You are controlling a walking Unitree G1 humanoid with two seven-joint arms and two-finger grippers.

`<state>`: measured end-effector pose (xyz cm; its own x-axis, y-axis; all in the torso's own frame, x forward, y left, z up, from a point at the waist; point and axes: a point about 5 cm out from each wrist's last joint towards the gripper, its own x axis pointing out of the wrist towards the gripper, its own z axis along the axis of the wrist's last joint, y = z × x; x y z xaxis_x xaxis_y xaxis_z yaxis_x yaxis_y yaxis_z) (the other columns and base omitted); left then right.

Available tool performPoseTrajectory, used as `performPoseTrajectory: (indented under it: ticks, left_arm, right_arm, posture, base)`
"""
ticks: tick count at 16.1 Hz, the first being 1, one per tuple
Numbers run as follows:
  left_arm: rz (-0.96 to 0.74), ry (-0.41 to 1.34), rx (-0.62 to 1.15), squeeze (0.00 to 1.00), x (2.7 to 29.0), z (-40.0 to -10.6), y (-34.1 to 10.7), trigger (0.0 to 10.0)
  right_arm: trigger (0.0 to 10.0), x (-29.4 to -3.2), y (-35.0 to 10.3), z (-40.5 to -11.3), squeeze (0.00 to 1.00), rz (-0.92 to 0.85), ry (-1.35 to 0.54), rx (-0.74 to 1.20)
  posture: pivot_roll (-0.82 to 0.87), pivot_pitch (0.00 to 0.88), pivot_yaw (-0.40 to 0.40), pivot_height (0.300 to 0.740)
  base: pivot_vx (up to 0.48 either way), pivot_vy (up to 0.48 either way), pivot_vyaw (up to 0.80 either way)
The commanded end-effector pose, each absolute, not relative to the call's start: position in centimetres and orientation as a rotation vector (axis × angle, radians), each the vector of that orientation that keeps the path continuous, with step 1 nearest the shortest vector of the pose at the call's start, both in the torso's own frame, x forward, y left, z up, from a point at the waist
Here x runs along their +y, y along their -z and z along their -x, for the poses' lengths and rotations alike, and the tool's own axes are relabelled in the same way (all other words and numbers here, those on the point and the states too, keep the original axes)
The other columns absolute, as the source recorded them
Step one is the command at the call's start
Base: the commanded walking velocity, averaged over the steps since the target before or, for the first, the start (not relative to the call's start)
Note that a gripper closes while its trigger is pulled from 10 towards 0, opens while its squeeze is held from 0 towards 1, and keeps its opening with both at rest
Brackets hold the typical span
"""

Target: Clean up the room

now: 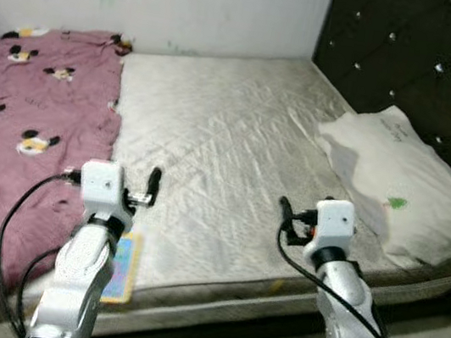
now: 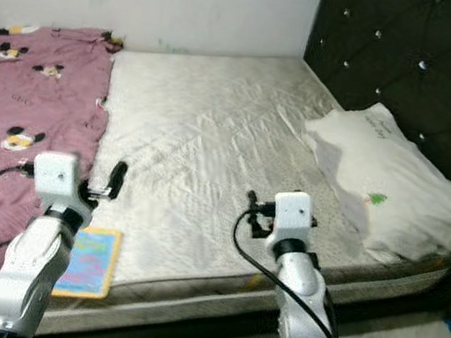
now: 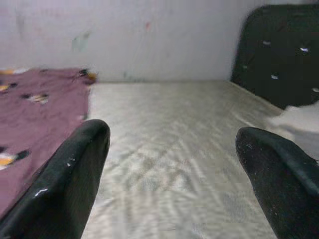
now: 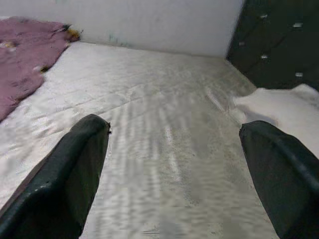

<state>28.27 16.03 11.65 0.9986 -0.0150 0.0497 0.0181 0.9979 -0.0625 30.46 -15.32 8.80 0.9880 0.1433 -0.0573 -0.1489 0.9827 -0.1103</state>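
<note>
Left tool [image 1: 153, 182] beside blanket [image 1: 27, 120]

Maroon blanket [image 1: 23, 146] printed with cartoon mice, rumpled over the bed's left side, white pillow [image 1: 407, 185] with a small green mark lying by the dark headboard on the right, colourful flat book [image 2: 89, 261] at the mattress's near edge beside the blanket

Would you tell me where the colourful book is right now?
The colourful book lies flat at the mattress's near edge, on the robot's left, beside the maroon blanket and just under the left gripper.
</note>
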Motion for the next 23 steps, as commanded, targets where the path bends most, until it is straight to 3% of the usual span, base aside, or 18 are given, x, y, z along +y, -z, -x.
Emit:
performPoseTrajectory:
  ticks: [1, 3, 10, 14, 23]
  left_arm:
    - [0.051, -0.004, -0.046, 0.00, 16.8, -28.2, -11.6, 10.0]
    - [0.051, -0.005, -0.046, 0.00, 16.8, -28.2, -11.6, 10.0]
    - [0.059, 0.111, -0.083, 0.00, 14.8, -27.8, -11.8, 10.0]
    - [0.070, 0.123, -0.099, 0.00, 15.1, -27.7, -12.0, 10.0]
    - [0.080, 0.146, -0.097, 0.00, 14.9, -27.8, -11.9, 10.0]
  right_arm:
    - [10.0, -14.6, -9.4, -30.9, 0.00, 0.108, -0.162, 0.025]
    - [10.0, -14.7, -9.4, -30.9, 0.00, 0.112, -0.162, 0.024]
    - [10.0, -14.6, -9.5, -30.9, 0.00, 0.139, -0.182, 0.012]
    - [10.0, -14.7, -9.5, -30.9, 0.00, 0.150, -0.181, 0.009]
    - [10.0, -14.7, -9.4, -30.8, 0.00, 0.150, -0.176, 0.014]
  posture:
    - [-0.02, 0.000, 0.007, 0.740]
    - [-0.02, 0.000, 0.006, 0.740]
    - [-0.03, 0.000, -0.001, 0.740]
    - [-0.03, 0.000, -0.002, 0.740]
    - [-0.03, 0.000, 0.002, 0.740]
  base:
    - [0.000, 0.480, 0.00]
    - [0.000, 0.480, 0.00]
    - [0.000, 0.000, 0.00]
    - [0.000, 0.000, 0.80]
    - [0.310, 0.000, 0.00]
